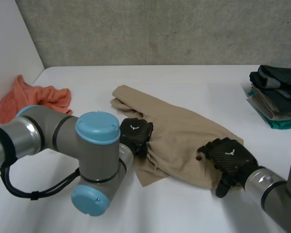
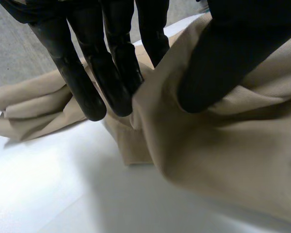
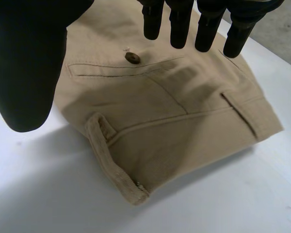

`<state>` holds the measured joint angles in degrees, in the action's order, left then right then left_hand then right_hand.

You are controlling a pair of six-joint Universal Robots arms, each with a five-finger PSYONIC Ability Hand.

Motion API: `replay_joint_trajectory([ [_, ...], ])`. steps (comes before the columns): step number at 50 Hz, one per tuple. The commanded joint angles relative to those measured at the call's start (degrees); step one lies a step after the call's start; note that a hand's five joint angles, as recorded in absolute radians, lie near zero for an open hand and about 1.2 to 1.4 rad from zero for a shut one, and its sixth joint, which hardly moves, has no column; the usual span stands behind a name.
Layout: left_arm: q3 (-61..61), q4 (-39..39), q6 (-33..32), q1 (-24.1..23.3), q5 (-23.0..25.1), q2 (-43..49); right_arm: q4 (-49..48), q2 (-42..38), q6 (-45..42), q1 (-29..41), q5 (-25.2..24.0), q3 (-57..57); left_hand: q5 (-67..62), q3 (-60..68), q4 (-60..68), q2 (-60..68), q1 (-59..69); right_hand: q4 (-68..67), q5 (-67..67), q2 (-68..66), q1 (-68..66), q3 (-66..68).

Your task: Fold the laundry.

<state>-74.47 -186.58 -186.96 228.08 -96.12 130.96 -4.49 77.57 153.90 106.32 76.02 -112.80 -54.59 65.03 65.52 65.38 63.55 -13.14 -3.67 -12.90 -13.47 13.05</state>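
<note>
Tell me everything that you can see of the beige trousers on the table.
The trousers are beige, of what looks like woven cotton. They lie crumpled and partly folded in the middle of the white table. The waist end shows a pocket with a dark button, and belt loops. The right hand is over that end, its fingers straight above the pocket. The left hand pinches a raised fold at the near edge between fingers and thumb.

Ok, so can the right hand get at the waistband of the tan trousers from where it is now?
Probably yes. The right hand is open right over the tan trousers, its fingers near the pocket button, and the waistband lies bare beneath its palm with nothing across it.
</note>
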Motion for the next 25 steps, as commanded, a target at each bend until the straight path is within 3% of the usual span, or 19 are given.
replay_joint_trajectory([
  [1,1.8,-0.2,-0.2,0.0,-0.2,0.2,-7.5,-4.1,-0.4,2.1,2.5,-1.1,-15.4,15.0,14.5,14.6,16.4,-22.3,-21.8,-22.5,-22.0,22.4],
  [3,1.8,-0.2,-0.2,-0.1,-0.4,-0.6,-9.5,-4.7,-0.5,2.1,3.7,-0.8,-15.4,15.0,14.5,14.6,16.4,-40.1,-39.5,-40.3,-39.7,40.2],
  [4,1.8,-0.1,-0.3,0.0,-0.5,-2.5,-11.3,-5.0,-0.6,2.1,4.8,-0.4,-15.4,15.0,14.5,14.6,16.4,-66.6,-66.1,-66.8,-66.3,66.7],
  [10,0.6,0.4,-0.3,-0.2,-0.5,-11.3,-13.9,-2.1,-2.2,1.7,7.7,1.8,-15.4,15.0,14.5,14.6,16.4,-66.9,-66.3,-67.1,-66.5,66.9],
  [15,-0.8,1.0,-0.5,-0.2,-0.5,-18.7,-13.1,5.0,-4.0,1.1,7.7,4.8,-15.4,15.0,14.5,14.6,16.4,-66.9,-66.3,-67.1,-66.5,66.9],
  [20,-3.5,2.5,-2.0,-0.2,-0.3,-26.4,-7.0,11.1,-4.4,1.3,6.8,9.4,-15.4,15.0,14.5,14.6,16.4,-66.9,-66.3,-67.1,-66.5,66.9],
  [25,-8.7,6.7,-5.5,-1.1,-0.3,-29.4,2.4,11.6,-6.2,1.1,3.8,12.6,-15.4,15.0,14.5,14.6,16.4,-66.9,-66.3,-67.1,-66.5,66.9],
])
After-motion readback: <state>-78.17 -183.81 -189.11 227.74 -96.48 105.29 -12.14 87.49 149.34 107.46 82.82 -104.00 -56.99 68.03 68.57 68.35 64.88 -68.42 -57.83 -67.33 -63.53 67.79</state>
